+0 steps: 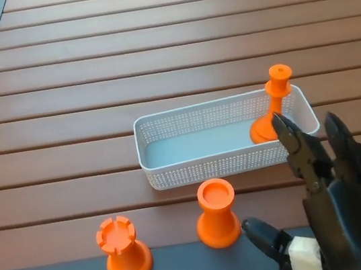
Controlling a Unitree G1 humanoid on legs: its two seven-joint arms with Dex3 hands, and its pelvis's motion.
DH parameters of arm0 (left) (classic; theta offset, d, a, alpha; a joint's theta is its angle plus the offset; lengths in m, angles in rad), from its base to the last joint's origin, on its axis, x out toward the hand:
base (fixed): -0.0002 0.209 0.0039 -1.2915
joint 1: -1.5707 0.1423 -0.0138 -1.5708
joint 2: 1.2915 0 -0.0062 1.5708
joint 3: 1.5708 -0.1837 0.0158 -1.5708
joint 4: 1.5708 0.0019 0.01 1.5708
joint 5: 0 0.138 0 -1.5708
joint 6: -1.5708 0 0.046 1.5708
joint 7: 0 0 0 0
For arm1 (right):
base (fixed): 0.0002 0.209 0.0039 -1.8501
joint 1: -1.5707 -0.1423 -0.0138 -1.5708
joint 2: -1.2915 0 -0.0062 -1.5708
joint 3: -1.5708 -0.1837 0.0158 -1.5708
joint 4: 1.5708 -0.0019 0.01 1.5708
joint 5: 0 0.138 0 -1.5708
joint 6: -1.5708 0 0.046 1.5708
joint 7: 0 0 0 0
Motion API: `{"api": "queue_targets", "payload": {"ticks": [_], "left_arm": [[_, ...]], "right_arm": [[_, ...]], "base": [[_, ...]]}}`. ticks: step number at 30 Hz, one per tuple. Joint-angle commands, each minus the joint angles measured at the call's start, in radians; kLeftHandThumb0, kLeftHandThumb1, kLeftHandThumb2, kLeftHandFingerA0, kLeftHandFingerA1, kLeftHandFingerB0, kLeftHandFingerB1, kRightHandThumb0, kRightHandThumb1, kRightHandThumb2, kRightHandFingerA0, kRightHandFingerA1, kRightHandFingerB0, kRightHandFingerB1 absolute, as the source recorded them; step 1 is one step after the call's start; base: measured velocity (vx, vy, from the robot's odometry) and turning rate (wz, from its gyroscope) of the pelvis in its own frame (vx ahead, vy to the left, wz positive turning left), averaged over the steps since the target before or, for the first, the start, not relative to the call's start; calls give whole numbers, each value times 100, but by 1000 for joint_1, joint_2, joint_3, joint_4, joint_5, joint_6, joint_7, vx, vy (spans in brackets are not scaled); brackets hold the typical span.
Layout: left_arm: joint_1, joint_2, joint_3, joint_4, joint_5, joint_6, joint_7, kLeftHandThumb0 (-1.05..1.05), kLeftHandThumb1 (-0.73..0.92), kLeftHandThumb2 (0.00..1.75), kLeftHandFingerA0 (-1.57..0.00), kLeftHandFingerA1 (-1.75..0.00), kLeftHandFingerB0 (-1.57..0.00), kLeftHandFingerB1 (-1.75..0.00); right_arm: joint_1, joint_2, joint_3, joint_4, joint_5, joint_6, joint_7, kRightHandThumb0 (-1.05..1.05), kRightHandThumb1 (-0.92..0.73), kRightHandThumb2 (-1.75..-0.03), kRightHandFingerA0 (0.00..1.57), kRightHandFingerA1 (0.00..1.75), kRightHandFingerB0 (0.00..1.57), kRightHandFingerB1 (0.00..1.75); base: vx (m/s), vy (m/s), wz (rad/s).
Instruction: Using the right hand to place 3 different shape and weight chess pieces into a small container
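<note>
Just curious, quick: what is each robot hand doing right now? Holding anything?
Right hand: open, fingers spread, holding nothing.
Left hand: not in view.

Right hand: glossy black plastic, two thick pointed fingers, thumb with white block at base.

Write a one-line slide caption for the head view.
Open right hand beside two orange pieces outside the basket; one piece inside.

right robot hand: palm cut off by bottom edge | left: unseen
</note>
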Motion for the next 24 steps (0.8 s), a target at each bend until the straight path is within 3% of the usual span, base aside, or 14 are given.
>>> {"api": "queue_targets", "payload": {"ticks": [1,9,10,11,12,13,14,15,16,22,23,24], "left_arm": [[10,6,-6,9,13,-10,-4,-5,43,122,-144,-132,-146,-132],[13,17,-11,12,21,-11,6,-5,46,123,-144,-132,-145,-131],[15,14,-8,11,17,-11,4,-4,47,123,-144,-132,-146,-131],[15,11,-6,10,13,-10,1,-4,47,123,-144,-132,-146,-131],[9,10,-4,14,9,-7,-6,-5,46,123,-145,-132,-147,-132],[7,10,-4,15,9,-6,-7,-5,46,123,-145,-132,-147,-132],[4,8,-3,14,7,-2,-6,-6,46,123,-145,-132,-147,-132],[4,8,-3,14,7,-2,-6,-6,46,123,-145,-132,-147,-132],[2,7,-6,11,13,6,10,-6,48,124,-145,-132,-146,-132],[-2,3,15,8,-12,27,-13,-5,49,124,-144,-132,-145,-132],[-3,6,14,7,-8,16,-16,-5,48,124,-144,-132,-145,-132],[-4,7,14,7,-6,14,-17,-5,48,124,-144,-132,-145,-132]], "right_arm": [[124,34,57,-9,-6,3,11,-77,-51,-92,1,47,8,36],[155,53,42,26,32,-4,10,-80,-52,-91,2,45,10,42],[150,58,46,32,31,-5,9,-75,-66,-61,4,48,19,29],[145,61,49,36,30,-5,9,-75,-66,-61,4,48,19,29],[122,67,64,55,12,-1,13,-82,-53,-91,3,50,13,43],[116,69,67,59,8,0,13,-82,-53,-91,3,50,13,43],[96,79,71,77,-1,9,17,-76,-68,-60,2,52,18,30],[96,79,71,77,-1,9,17,-76,-68,-60,2,52,18,30],[68,94,65,102,-7,33,39,-81,-53,-92,2,40,12,40],[-26,93,26,220,-38,119,127,-85,-55,-98,0,31,9,35],[-63,88,24,271,-57,158,168,-93,-57,-86,0,18,8,25],[-72,87,25,283,-63,167,177,-93,-57,-86,0,18,8,25]], "base": [[0,0,0],[0,0,0],[0,0,0],[0,0,0],[0,0,0],[0,0,0],[0,0,0],[0,0,0],[0,0,0],[0,0,0],[0,0,0],[0,0,0]]}}
